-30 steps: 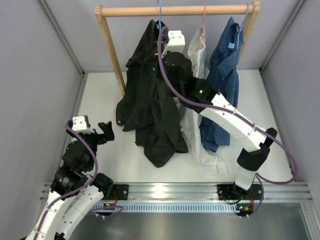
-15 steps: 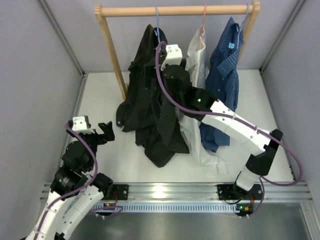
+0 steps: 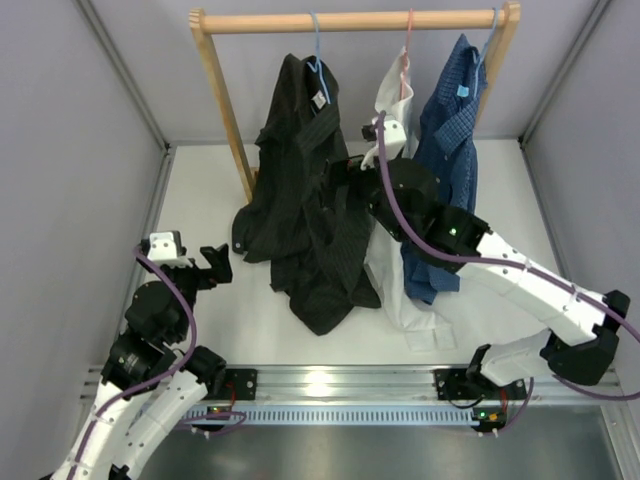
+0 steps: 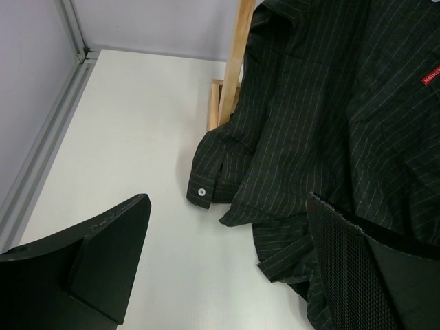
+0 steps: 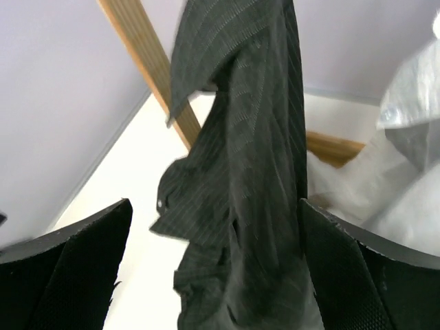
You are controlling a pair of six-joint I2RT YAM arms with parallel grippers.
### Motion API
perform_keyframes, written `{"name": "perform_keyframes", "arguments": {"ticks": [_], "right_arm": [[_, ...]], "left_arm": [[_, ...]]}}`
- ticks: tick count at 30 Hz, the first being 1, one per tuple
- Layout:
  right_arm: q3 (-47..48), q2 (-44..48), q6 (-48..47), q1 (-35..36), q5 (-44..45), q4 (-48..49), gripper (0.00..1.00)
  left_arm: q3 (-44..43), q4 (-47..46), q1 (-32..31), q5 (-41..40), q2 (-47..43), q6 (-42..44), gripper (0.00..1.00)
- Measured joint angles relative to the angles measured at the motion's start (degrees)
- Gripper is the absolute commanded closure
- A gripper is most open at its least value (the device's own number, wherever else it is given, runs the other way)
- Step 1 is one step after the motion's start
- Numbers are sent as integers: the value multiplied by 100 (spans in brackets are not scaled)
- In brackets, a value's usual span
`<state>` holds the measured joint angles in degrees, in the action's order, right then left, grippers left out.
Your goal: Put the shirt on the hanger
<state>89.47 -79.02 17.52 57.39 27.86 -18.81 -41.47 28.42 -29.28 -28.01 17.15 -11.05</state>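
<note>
From above, the shirt [image 3: 300, 190] hangs on the hanger [image 3: 318, 55]. The hanger's hook is over the wooden rail [image 3: 350, 20]. The shirt's bottom end lies crumpled on the tabletop [image 3: 200, 200]. Your right claw [image 3: 345, 185] is wide open and holds nothing. It is just beside the shirt's front. Your left claw [image 3: 213, 265] is open too, and it is apart from the cloth.

In the left wrist view, the left claw [image 4: 227, 227] is empty. A cuff [image 4: 201, 193] lies on the tabletop just ahead of it. Leave that cuff alone.

In the right wrist view, the shirt [image 5: 254, 172] hangs right in front of the open right claw [image 5: 213, 213], but the claw is not pinching it. I think your job now is to back away. Pull the arm straight back, slowly, so no finger snags the cloth and tugs the shirt off. You cannot tell from here if both shoulders sit on the hanger, so check that.
</note>
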Motion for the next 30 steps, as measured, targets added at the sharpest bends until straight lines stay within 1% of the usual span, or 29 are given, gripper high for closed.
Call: {"name": "perform_keyframes", "arguments": {"ticks": [3, 7, 10, 13, 17, 21, 24, 26, 28, 30], "right_arm": [[-509, 474, -50, 0, -39, 22, 0], [-1526, 1537, -85, 17, 774, -48, 1], [-2063, 2369, -144, 20, 1095, 44, 0], [-2236, 2879, -227, 20, 1248, 72, 0], [-2227, 3018, -363, 20, 1300, 57, 1], [-2450, 3182, -691, 22, 861, 42, 1], [-2743, 3626, -669, 20, 542, 35, 1], [-2863, 3987, -599, 22, 490, 13, 0], [-2861, 4306, -509, 20, 629, -125, 1], [-2706, 4507, -437, 22, 1008, -439, 0]], "left_arm": [[0, 2, 0, 26, 37, 0, 2], [2, 4, 0, 63, 79, 2, 2], [2, 4, 0, 103, 114, 2, 2], [2, 4, 0, 146, 195, 0, 2], [2, 7, 0, 164, 258, 2, 2], [2, 4, 0, 149, 258, 0, 2], [2, 7, 0, 55, 258, -4, 2], [2, 9, 4, -129, 258, -26, 2], [0, 22, 31, -332, 260, -55, 2], [-15, 42, 179, -538, 275, -109, 2]]}}
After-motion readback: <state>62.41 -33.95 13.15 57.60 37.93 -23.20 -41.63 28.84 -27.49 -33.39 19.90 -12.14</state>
